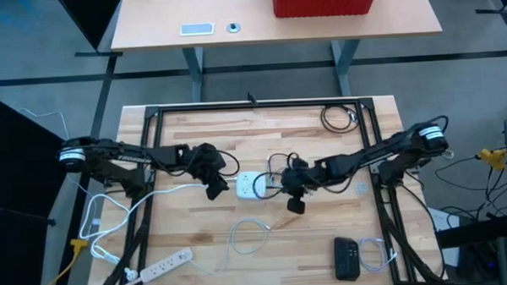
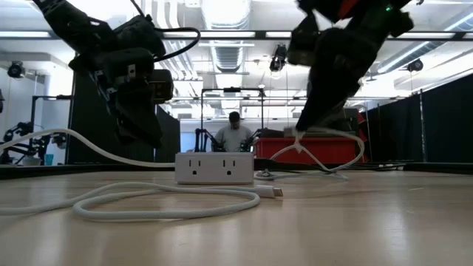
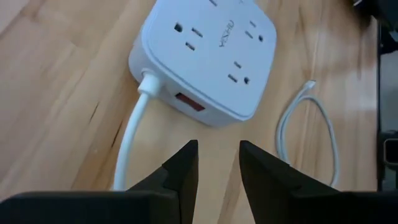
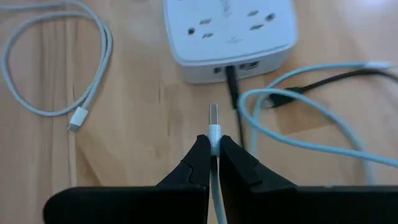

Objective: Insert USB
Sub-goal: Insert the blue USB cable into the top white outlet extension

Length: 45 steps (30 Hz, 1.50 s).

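On the pale wooden butcher-block table (image 1: 262, 142), a white square power strip with outlets on top (image 1: 252, 186) lies between the two arms. The right gripper (image 4: 213, 149) hangs just beside it, jaws pinching the white USB plug with a silver metal tip (image 4: 213, 121); the tip points at the strip's side ports and stands a little apart from them. A thin black cable (image 4: 233, 93) is already plugged into that side. The left gripper (image 3: 216, 163) hovers near the opposite side, jaws spread with nothing between them, facing an orange-red power switch beside the strip's thick white power cord (image 3: 130, 146). A loose white looped cable (image 1: 250, 236) lies nearby.
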{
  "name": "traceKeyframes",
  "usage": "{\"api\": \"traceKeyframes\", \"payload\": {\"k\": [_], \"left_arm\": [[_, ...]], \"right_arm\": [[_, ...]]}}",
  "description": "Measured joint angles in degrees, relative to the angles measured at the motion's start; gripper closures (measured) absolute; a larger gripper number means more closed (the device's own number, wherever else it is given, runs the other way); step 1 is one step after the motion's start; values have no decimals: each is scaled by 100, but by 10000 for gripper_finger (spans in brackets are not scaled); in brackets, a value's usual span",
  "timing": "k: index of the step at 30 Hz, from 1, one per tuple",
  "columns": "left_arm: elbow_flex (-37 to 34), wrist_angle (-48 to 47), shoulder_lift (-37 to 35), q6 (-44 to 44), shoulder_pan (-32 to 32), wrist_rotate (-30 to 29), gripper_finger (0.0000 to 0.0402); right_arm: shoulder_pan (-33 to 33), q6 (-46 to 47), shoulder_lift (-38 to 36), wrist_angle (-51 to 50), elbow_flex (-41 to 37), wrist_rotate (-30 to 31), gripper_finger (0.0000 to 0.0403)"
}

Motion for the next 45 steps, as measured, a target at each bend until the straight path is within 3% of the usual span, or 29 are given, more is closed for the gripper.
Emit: {"api": "traceKeyframes", "payload": {"k": [6,14,29,45], "left_arm": [[-94,96,22,1110,2,-2,300],[-98,91,37,1218,-11,2,300],[-99,122,50,1696,-11,-116,311],[-211,227,52,1847,-17,-164,324]], "right_arm": [[78,9,970,-52,743,25,403],[6,-181,1772,-384,1427,76,403],[-116,-61,1560,-407,1363,415,403],[-110,32,1650,458,1203,472,403]]}}
